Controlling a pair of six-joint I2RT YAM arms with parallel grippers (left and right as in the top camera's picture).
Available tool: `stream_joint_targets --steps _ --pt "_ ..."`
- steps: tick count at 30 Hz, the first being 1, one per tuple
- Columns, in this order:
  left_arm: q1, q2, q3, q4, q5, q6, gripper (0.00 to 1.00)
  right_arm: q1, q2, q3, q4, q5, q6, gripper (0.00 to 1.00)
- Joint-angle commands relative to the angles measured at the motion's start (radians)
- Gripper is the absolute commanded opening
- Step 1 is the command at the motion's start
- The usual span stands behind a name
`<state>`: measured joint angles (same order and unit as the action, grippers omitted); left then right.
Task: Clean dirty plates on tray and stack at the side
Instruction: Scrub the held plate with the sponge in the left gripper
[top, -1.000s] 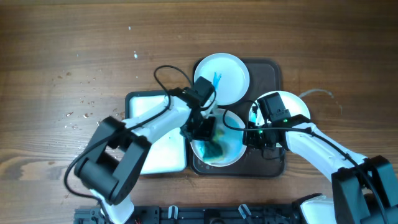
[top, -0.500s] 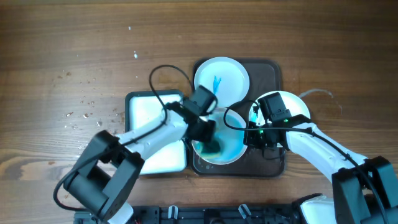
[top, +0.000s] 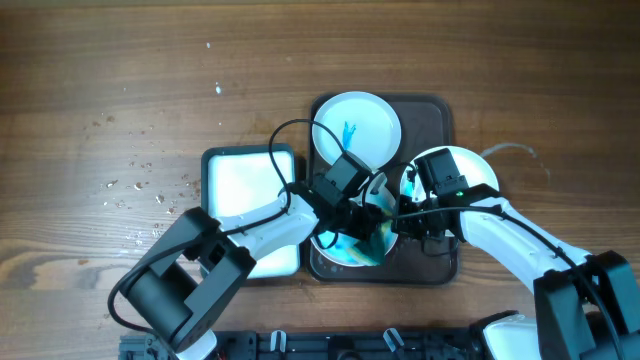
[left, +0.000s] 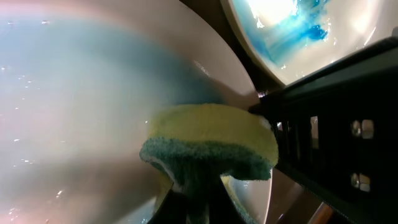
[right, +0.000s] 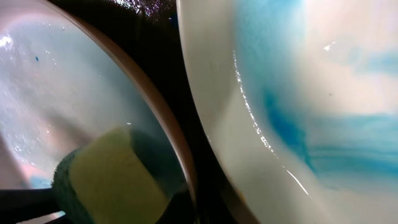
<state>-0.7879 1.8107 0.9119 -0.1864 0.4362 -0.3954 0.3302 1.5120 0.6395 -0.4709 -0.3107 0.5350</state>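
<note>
The left gripper (top: 362, 212) is pressed together on a yellow sponge (left: 211, 143) with a green scrubbing face. It holds the sponge down against the inside of the near plate (top: 328, 250). A second ago the sponge sat toward the left of that plate's floor. It has since swept across and is now at the right side, close to the rim and just beside the other arm. That looks like one scrubbing stroke in progress. A blue-teal film still covers part of the plate's floor, so this plate is judged only partly clean.

From left to right: a smaller white tray (top: 235, 180) with a dark teal rim lies on the wooden table (top: 120, 80), and the left arm reaches over its near corner. Next is the dark tray (top: 440, 105), which holds two plates. The near plate is being wiped. The far plate (top: 365, 120) at the back end has a short blue smear (top: 349, 131) and looks untouched.

The right gripper (top: 400, 215) has not moved. It is closed at the near plate's right rim, apparently pinching it to steady it. Under the right arm, a third plate (top: 470, 165) overlaps the dark tray's right edge. It shows blue smears where visible. Three plates appear still to need cleaning and stacking.
</note>
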Motion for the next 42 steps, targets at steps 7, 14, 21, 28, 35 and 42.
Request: stream_joint_targets --steps 7,14,21,28,35,42 --pt "0.159 0.016 -0.010 -0.189 -0.538 -0.028 0.04 0.011 0.046 -0.032 -0.009 0.039 0.018 0.04" --pt "0.208 -0.013 -0.010 -0.355 -0.544 -0.027 0.04 0.011 0.046 -0.032 -0.008 0.039 0.018 0.04" --pt "0.091 -0.011 -0.010 -0.350 -0.121 0.029 0.04 0.011 0.046 -0.032 -0.008 0.036 0.018 0.04" --pt "-0.035 -0.011 -0.010 -0.228 -0.106 -0.048 0.04 0.011 0.046 -0.032 -0.008 0.036 0.019 0.04" --pt "-0.020 -0.012 -0.010 -0.080 -0.108 -0.137 0.04 0.011 0.046 -0.032 -0.008 0.036 0.018 0.04" --pt "0.173 -0.281 -0.002 -0.406 -0.108 -0.137 0.04 0.011 0.046 -0.032 -0.010 0.023 0.017 0.04"
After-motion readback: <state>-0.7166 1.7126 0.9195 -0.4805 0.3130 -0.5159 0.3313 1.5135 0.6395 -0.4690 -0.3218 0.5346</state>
